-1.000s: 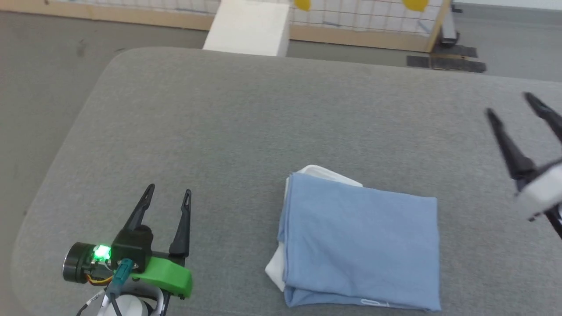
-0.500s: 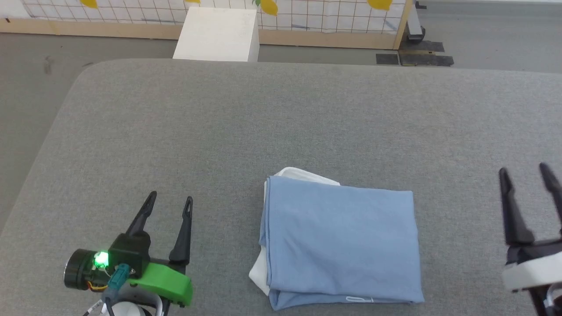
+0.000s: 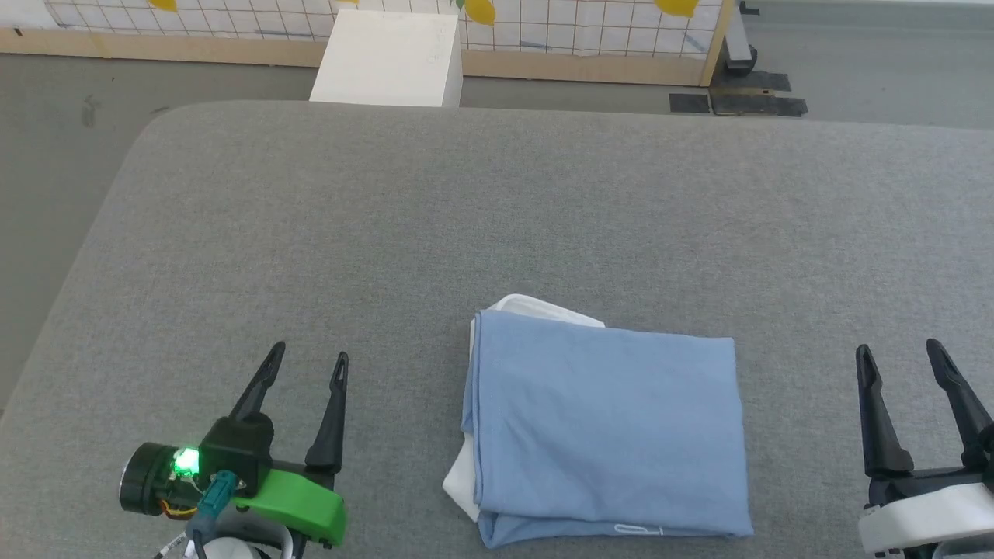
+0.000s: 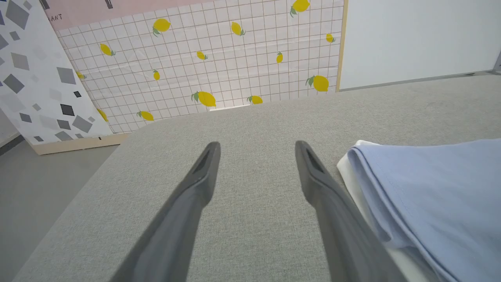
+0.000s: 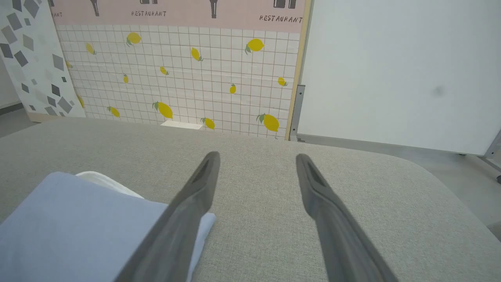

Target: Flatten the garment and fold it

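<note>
Draws the right pincer (image 3: 896, 348) back well above the worktop, clear of the garment (image 3: 606, 427), jaws apart and empty; keeps the left pincer (image 3: 310, 352) spread too. Leaves the garment folded on the worktop (image 3: 466, 194) between both pincers, touching neither; probably finished.

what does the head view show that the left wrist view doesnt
From the head view: the garment as a whole folded rectangle, the right gripper with jaws open off to its right, and dark floor mats beyond the table. From the left wrist view: a grey-speckled panel and a plain white wall. In both: the left gripper, jaws open and apart from the garment, the garment's left edge with white fabric peeking out, the grey table and the lemon-tiled panel.
</note>
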### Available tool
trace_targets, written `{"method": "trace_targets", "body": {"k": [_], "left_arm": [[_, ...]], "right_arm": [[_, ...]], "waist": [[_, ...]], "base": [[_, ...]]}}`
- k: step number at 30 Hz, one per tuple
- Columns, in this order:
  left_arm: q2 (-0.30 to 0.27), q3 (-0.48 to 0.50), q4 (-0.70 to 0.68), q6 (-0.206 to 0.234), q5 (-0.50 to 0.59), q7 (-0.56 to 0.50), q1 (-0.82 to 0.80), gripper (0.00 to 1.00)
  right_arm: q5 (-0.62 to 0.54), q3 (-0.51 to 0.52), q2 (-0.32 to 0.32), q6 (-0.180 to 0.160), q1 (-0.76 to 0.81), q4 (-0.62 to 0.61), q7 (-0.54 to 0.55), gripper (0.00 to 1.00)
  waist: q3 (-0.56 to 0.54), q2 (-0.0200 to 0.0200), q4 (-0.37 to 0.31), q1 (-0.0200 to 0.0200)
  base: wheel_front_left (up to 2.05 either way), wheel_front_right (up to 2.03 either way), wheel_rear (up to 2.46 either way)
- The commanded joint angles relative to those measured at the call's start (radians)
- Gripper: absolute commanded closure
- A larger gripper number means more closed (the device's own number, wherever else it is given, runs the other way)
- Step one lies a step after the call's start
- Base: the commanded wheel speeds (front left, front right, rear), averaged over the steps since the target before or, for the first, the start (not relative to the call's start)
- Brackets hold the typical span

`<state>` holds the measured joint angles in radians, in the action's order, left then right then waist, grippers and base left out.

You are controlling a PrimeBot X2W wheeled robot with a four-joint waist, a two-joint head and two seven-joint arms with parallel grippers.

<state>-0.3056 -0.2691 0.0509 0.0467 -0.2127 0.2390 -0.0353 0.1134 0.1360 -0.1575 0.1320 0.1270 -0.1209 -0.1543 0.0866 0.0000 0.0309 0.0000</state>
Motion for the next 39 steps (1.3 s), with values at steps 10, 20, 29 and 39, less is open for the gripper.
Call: {"method": "trace_targets", "body": {"k": [10, 20, 29, 39], "left_arm": [[-0.004, -0.019, 0.001, 0.001, -0.002, 0.002, -0.019, 0.00], [0.010, -0.046, 0.015, -0.002, 0.009, 0.010, -0.049, 0.00], [0.019, -0.058, 0.019, -0.004, 0.019, 0.018, -0.078, 0.00], [0.024, -0.060, 0.019, 0.003, 0.032, 0.022, -0.093, 0.00]], "right_arm": [[0.231, -0.082, -0.081, -0.001, -0.007, 0.008, 0.261, 0.00], [0.594, -0.043, -0.145, -0.001, -0.061, 0.074, 0.790, 0.00], [0.576, -0.038, -0.083, -0.001, -0.140, 0.133, 0.976, 0.00], [0.465, -0.088, -0.034, -0.001, -0.182, 0.192, 0.978, 1.00]], "waist": [[0.061, 0.0000, 0.027, 0.0000], [0.107, 0.0000, 0.095, 0.0000], [0.157, 0.0000, 0.170, 0.0000], [0.175, 0.0000, 0.195, 0.0000]], "base": [[0.00, 0.00, 0.00], [0.00, 0.00, 0.00], [0.00, 0.00, 0.00], [0.00, 0.00, 0.00]]}}
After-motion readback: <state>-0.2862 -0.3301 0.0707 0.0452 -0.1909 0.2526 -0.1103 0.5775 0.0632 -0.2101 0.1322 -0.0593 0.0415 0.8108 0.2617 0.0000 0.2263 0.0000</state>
